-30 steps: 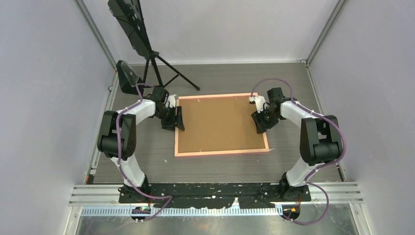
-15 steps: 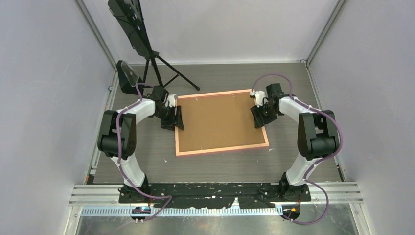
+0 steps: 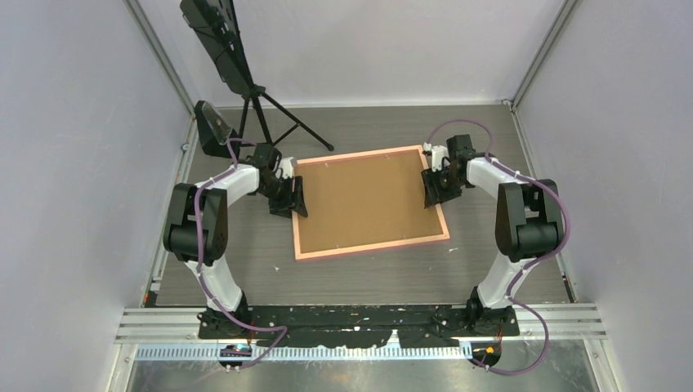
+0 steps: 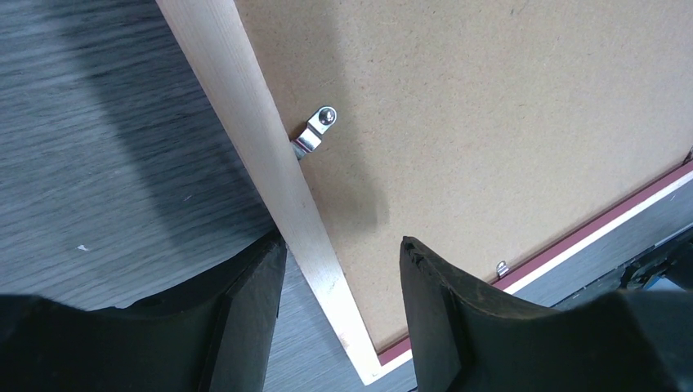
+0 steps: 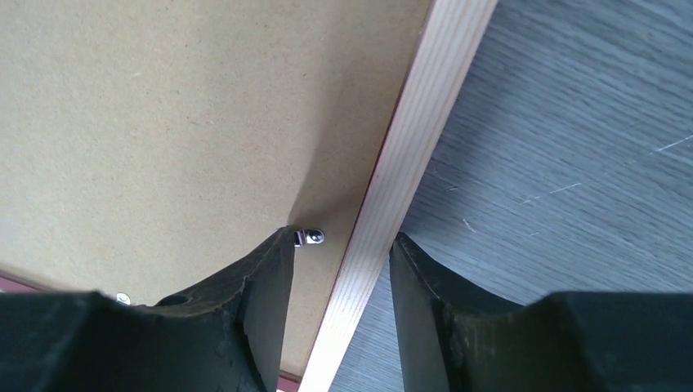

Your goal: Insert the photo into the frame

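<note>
Pink frame (image 3: 372, 247) had swivelled, dragged by the right gripper (image 5: 342, 241), which with the left gripper (image 4: 343, 245) straddled rails, jaws spread, seemingly repositioning.

frame (image 3: 372, 246): flat on the counter (image 3: 368, 286), between the two arms, turned slightly askew.
backing board (image 3: 364, 200): inside the frame, within its rails.
left end effector (image 4: 343, 253): astride the frame's left rail, one finger outside it, the other over the backing board.
right end effector (image 5: 342, 241): astride the right rail, likewise.
left clip (image 4: 315, 131): on the board, against the left rail.
right clip (image 5: 310, 237): on the board, just beside the inner finger.
tripod (image 3: 266, 122): behind the frame, far left.
</note>
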### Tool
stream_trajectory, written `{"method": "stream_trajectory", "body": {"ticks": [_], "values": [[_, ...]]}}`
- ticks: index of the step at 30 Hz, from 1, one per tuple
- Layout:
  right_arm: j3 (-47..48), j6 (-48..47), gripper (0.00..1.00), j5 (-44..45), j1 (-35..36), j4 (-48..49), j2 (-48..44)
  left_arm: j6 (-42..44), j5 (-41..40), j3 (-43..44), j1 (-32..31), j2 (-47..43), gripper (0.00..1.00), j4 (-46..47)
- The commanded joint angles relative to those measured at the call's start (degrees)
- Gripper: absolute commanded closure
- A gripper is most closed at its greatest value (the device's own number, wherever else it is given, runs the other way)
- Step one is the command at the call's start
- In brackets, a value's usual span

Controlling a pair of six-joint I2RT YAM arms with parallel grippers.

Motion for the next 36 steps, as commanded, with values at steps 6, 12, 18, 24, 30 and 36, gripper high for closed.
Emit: {"method": "stream_trajectory", "body": {"ticks": [6, 12, 18, 24, 30, 36], "values": [[1.9, 4.9, 0.51, -4.1, 0.4, 5.7, 2.2, 1.3, 1.7, -0.1, -0.7, 3.0, 0.44, 1.7], [2.3, 4.3, 0.47, -4.9, 0.4, 4.9, 2.3, 1.2, 1.9, -0.1, -0.7, 3.2, 0.44, 1.7], [2.2, 4.8, 0.45, -2.3, 0.6, 4.9, 3.5, 1.2, 1.8, 0.0, -0.7, 3.2, 0.44, 1.7], [1.7, 2.2, 0.49, -1.1, 0.7, 3.1, 3.3, 1.3, 1.7, 0.0, -0.7, 3.2, 0.44, 1.7], [2.1, -4.8, 0.49, -2.9, 0.7, -1.4, 3.0, 1.2, 1.7, 0.1, -0.7, 3.2, 0.44, 1.6], [3.7, -9.2, 0.47, -3.5, 1.2, -4.7, 5.1, 1.2, 1.5, 0.2, -0.8, 3.2, 0.44, 1.6]]}}
